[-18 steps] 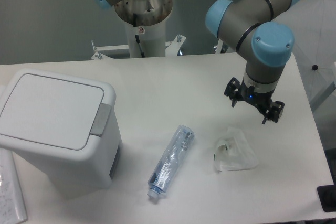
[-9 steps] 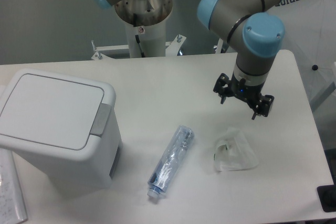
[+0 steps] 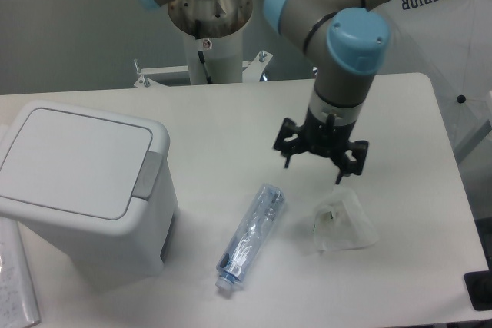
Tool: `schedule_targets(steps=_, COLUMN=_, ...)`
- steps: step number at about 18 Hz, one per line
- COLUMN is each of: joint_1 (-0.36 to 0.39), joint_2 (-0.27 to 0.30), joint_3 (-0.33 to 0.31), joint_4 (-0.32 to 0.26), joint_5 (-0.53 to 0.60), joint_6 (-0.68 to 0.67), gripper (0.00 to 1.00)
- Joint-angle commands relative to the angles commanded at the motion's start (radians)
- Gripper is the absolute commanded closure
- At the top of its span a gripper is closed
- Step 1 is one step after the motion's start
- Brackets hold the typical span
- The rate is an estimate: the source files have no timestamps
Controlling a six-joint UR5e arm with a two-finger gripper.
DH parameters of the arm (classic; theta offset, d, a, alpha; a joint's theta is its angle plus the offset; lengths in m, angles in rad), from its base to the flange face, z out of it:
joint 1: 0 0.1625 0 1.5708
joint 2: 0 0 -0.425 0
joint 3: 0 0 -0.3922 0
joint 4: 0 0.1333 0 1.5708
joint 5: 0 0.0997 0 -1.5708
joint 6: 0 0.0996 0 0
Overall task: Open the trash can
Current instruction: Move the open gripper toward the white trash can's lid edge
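Observation:
The white boxy trash can (image 3: 81, 190) stands at the table's left, its flat lid (image 3: 73, 160) down and a grey push tab (image 3: 148, 174) on the right rim. My gripper (image 3: 314, 165) hangs above the table's middle right, well to the right of the can and not touching it. Its two black fingers are spread apart and hold nothing.
A clear plastic bottle (image 3: 250, 234) lies on the table between the can and the gripper. A crumpled clear plastic piece (image 3: 342, 223) lies just below the gripper. White paper (image 3: 17, 282) sits at the front left corner. The arm's base (image 3: 208, 13) stands at the back.
The arm has swung the gripper leftward across the table, from the right side toward the middle. The trash can, bottle and plastic piece have not moved.

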Motion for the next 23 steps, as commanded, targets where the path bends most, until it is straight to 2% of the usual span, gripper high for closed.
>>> schedule_targets(steps=5, joint_1=-0.047, joint_2=0.023, joint_3=0.012, joint_4=0.014, joint_5=-0.098, joint_6=-0.209, gripper=0.00)
schedule_targets(steps=8, joint_1=-0.052, joint_2=0.028, joint_3=0.012, joint_4=0.084, joint_5=-0.231, joint_6=-0.253, gripper=0.00)
schedule_targets(steps=10, joint_1=-0.055, joint_2=0.031, joint_3=0.012, joint_4=0.110, joint_5=-0.308, joint_6=-0.301, gripper=0.00)
schedule_targets(steps=14, joint_1=-0.055, joint_2=0.041, joint_3=-0.005, joint_4=0.110, joint_5=-0.460, joint_6=-0.309, gripper=0.00)
schedule_targets(steps=23, joint_1=-0.067, joint_2=0.063, joint_3=-0.046, joint_4=0.112, joint_5=-0.497, joint_6=-0.306, gripper=0.00)
